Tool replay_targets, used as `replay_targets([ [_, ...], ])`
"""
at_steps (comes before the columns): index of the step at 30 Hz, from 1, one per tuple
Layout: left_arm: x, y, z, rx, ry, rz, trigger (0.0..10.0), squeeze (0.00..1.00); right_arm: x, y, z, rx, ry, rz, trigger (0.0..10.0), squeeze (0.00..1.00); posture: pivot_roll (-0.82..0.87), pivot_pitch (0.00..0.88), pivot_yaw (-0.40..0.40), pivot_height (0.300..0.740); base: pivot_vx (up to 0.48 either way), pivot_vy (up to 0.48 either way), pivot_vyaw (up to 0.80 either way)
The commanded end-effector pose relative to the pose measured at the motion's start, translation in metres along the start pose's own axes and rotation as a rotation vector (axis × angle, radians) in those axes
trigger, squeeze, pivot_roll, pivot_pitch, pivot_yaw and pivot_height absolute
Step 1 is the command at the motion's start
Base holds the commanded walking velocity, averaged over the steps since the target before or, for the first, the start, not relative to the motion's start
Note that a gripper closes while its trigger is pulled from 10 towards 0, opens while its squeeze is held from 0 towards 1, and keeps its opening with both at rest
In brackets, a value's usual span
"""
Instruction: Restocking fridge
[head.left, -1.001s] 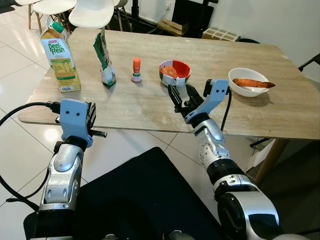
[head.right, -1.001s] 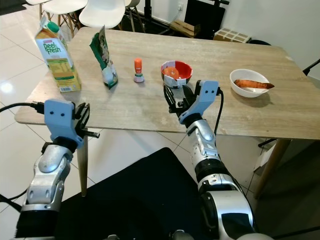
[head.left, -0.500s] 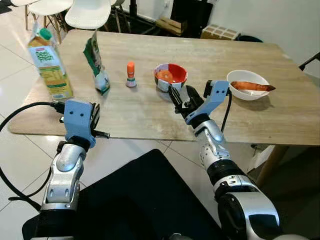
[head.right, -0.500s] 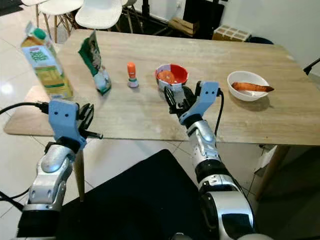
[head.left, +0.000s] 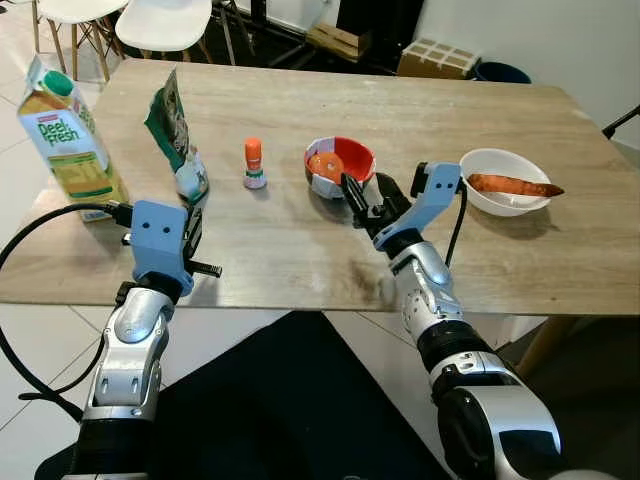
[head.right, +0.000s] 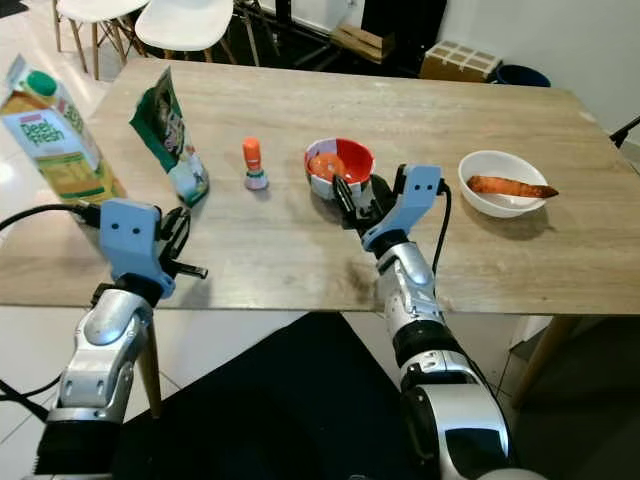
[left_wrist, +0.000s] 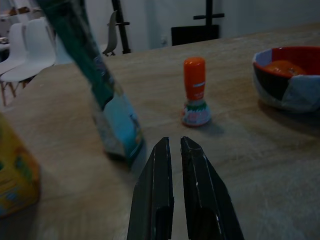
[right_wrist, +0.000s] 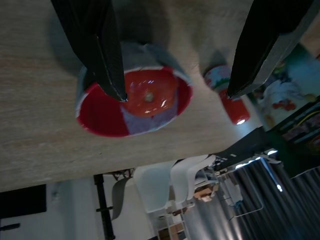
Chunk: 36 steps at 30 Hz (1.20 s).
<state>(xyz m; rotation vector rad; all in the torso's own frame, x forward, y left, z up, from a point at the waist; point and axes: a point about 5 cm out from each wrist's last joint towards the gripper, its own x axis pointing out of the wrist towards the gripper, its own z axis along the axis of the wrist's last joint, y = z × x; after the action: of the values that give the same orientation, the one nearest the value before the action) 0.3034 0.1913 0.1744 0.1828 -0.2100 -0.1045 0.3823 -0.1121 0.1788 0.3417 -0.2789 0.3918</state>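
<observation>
Right gripper (head.left: 367, 196), fingers spread, was held at the red bowl's (head.left: 340, 166) four o'clock side; the arm was judged still, the whole robot moving.

Right claw (right_wrist: 172, 95) wide apart, black fingers (right_wrist: 97, 45) framing red-and-grey bowl (right_wrist: 134, 105) with orange fruit (right_wrist: 146, 97) on beige wooden worktop (right_wrist: 40, 145); small orange-capped bottle (right_wrist: 227, 95) just beside bowl.

A big wooden table (head.left: 300, 240) is seen on a shiny white tiled floor (head.left: 25, 330). White chairs (head.left: 165, 20) are placed behind the table. A cardboard box (head.left: 438, 57) and a dark bin (head.left: 503, 72) are set near the wall.
</observation>
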Motion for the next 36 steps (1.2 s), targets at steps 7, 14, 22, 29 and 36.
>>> replay_targets([
  [7, 0.0000, -0.0036, -0.0007, -0.004, -0.004, -0.018, 10.0, 0.00, -0.0058, -0.0060, -0.0046, -0.006, 0.023, -0.023, 10.0, 0.00, -0.05, 0.098, -0.061, 0.740, 0.000, 0.000, 0.00],
  [14, -0.0007, -0.0041, -0.0007, 0.000, -0.006, -0.025, 10.0, 0.00, -0.0069, -0.0069, -0.0056, -0.005, 0.026, -0.027, 10.0, 0.00, -0.05, 0.099, -0.058, 0.740, 0.000, 0.000, 0.00],
  [22, 0.0003, -0.0054, -0.0005, -0.009, -0.008, -0.018, 10.0, 0.00, -0.0068, -0.0077, -0.0055, -0.003, 0.028, -0.029, 10.0, 0.00, -0.05, 0.098, -0.057, 0.740, 0.000, 0.000, 0.00],
  [29, -0.0019, -0.0123, -0.0017, -0.016, -0.009, -0.044, 10.0, 0.00, -0.0080, -0.0081, -0.0067, -0.001, 0.030, -0.030, 10.0, 0.00, -0.05, 0.101, -0.057, 0.740, 0.000, 0.000, 0.00],
  [36, -0.0030, -0.0129, -0.0015, -0.021, -0.010, -0.049, 10.0, 0.00, -0.0087, -0.0073, -0.0077, 0.001, 0.032, -0.028, 10.0, 0.00, -0.05, 0.107, -0.058, 0.740, 0.000, 0.000, 0.00],
])
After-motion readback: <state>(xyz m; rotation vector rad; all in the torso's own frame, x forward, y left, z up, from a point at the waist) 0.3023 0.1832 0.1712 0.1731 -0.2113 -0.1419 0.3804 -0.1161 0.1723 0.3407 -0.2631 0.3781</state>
